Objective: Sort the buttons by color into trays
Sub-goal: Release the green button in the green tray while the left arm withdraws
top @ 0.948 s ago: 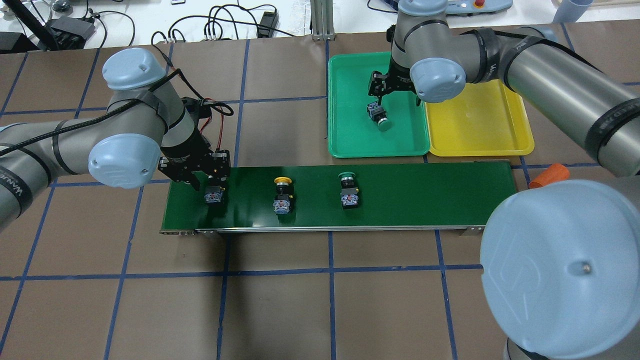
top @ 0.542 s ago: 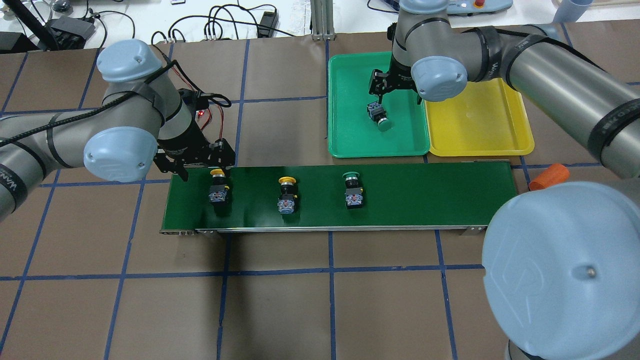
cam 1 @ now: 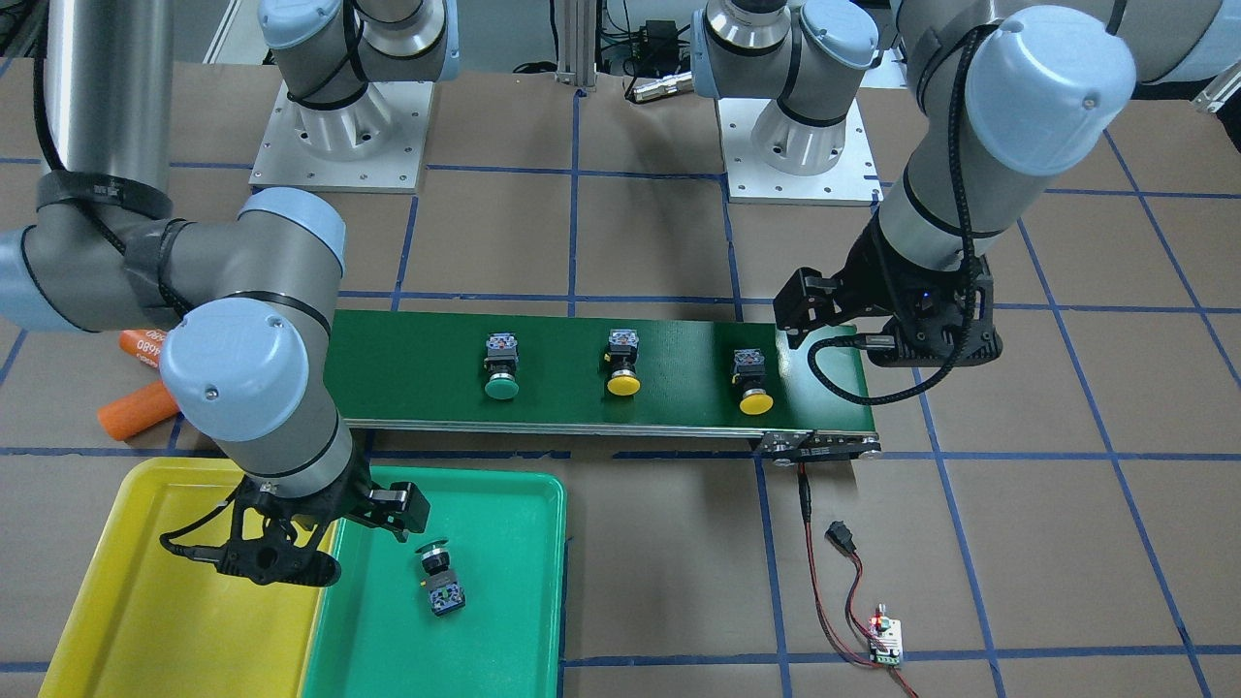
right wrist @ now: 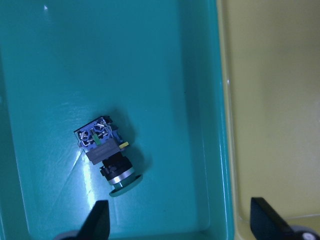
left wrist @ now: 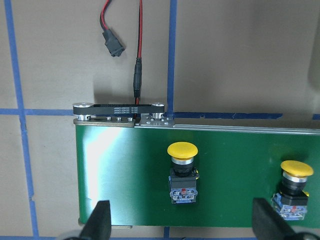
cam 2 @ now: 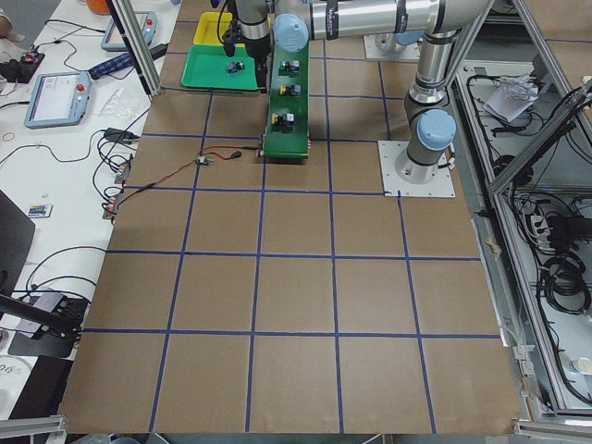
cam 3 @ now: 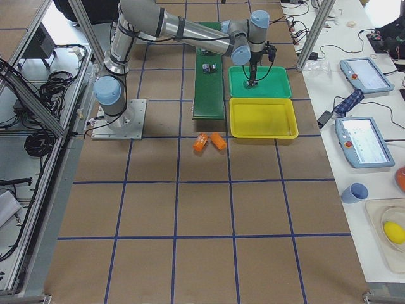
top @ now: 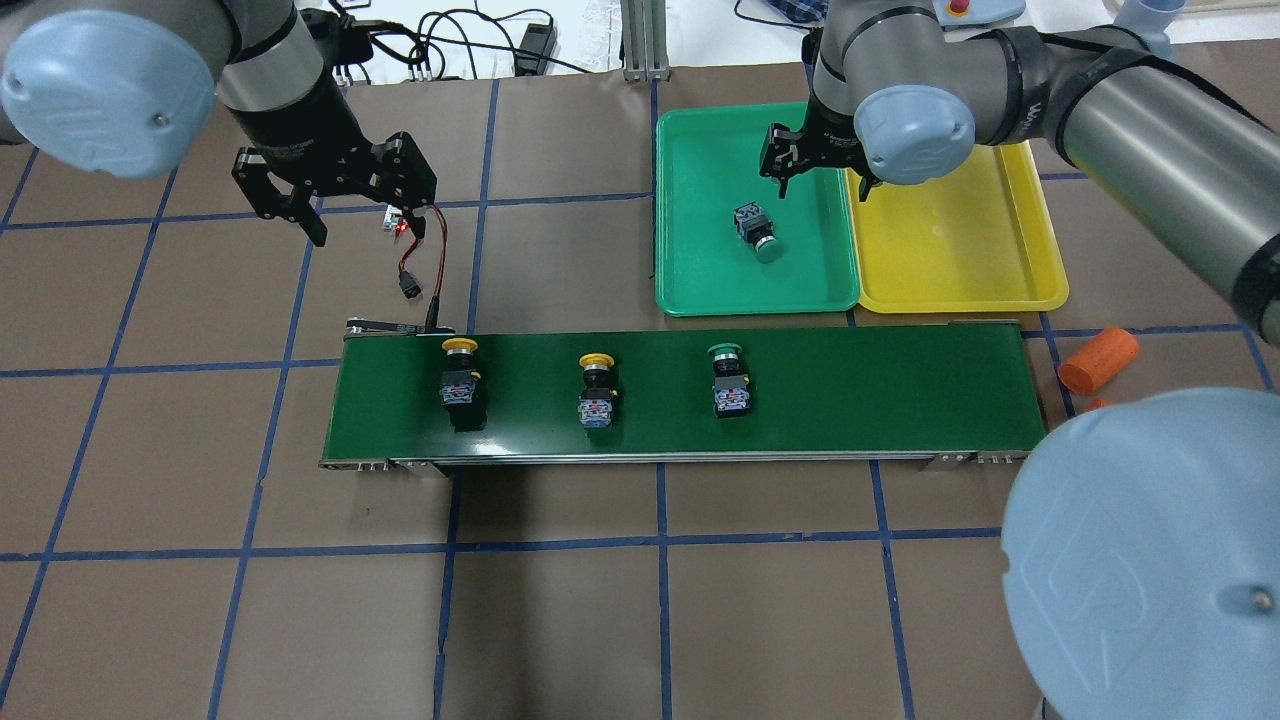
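Now the left gripper is clear of the conveyor belt. Half a second ago it hung low at the belt's left end, right above the first yellow-capped button. We now see it raised and drawn back over the desk beyond the belt, fingers spread wide and empty.

The right gripper has also pulled away from the tray's green-capped button, which lies on its side in the green tray and has not shifted. This gripper hangs over the seam between that tray and the yellow tray, fingers apart, holding nothing.

The three buttons on the belt have each slid a little toward the robot's right. They are the first yellow one, the second yellow-capped button and the belt's green-capped button, well apart, caps pointing away from the robot.

Brown sheet crossed by blue tape lines covers the desk. A small circuit board with a red light lies past the belt's left end, joined to it by red and black wires. Two orange cylinders lie near the belt's right end. Around the desk we see aluminium frame posts, cable bundles and a white side bench with teach pendants.
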{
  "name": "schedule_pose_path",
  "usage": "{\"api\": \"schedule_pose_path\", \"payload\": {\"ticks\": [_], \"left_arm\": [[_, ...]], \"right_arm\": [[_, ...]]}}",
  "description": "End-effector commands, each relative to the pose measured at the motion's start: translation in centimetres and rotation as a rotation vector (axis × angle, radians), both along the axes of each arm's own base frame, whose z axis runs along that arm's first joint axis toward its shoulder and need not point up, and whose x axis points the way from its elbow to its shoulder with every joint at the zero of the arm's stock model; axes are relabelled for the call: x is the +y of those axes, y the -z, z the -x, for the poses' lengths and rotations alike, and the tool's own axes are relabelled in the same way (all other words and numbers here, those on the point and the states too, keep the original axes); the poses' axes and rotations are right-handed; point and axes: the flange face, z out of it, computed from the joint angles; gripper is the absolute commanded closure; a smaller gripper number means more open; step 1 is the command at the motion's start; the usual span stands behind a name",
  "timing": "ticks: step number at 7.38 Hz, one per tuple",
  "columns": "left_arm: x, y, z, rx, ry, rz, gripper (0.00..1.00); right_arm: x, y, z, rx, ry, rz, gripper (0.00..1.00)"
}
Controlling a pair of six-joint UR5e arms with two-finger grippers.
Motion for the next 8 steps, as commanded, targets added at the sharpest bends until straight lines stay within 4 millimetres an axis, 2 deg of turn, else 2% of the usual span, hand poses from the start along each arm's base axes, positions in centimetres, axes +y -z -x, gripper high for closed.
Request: {"api": "schedule_pose_path", "payload": {"ticks": [1,2,3,4,5,7,8], "left_arm": [[0.9,-3.5,0.7,-0.020,0.011,0.039,0.00],[1.2,-4.5,0.9,-0.028,0.015,0.062,0.00],[1.5,-5.3,0.9,-0.031,0.015,0.076,0.00],[1.7,-5.8,0.8,-0.031,0.015,0.085,0.00],[1.8,-6.0,0.8,-0.032,0.015,0.090,0.00],[1.7,-6.2,0.6,-0.033,0.018,0.095,0.00],[1.8,-6.4,0.5,-0.033,0.016,0.098,0.00]], "right_arm": [[1.7,-3.1,1.4,0.001,0.013,-0.046,0.00],[2.9,-4.3,1.6,0.002,0.015,-0.083,0.00],[3.9,-4.1,1.5,-0.005,0.015,-0.114,0.00],[5.3,-2.5,1.3,-0.011,0.015,-0.142,0.00],[6.6,-1.6,1.1,-0.014,0.012,-0.156,0.00],[7.9,-0.2,-0.2,-0.077,0.003,-0.174,0.00],[9.3,0.8,-0.3,-0.080,0.004,-0.201,0.00]]}}
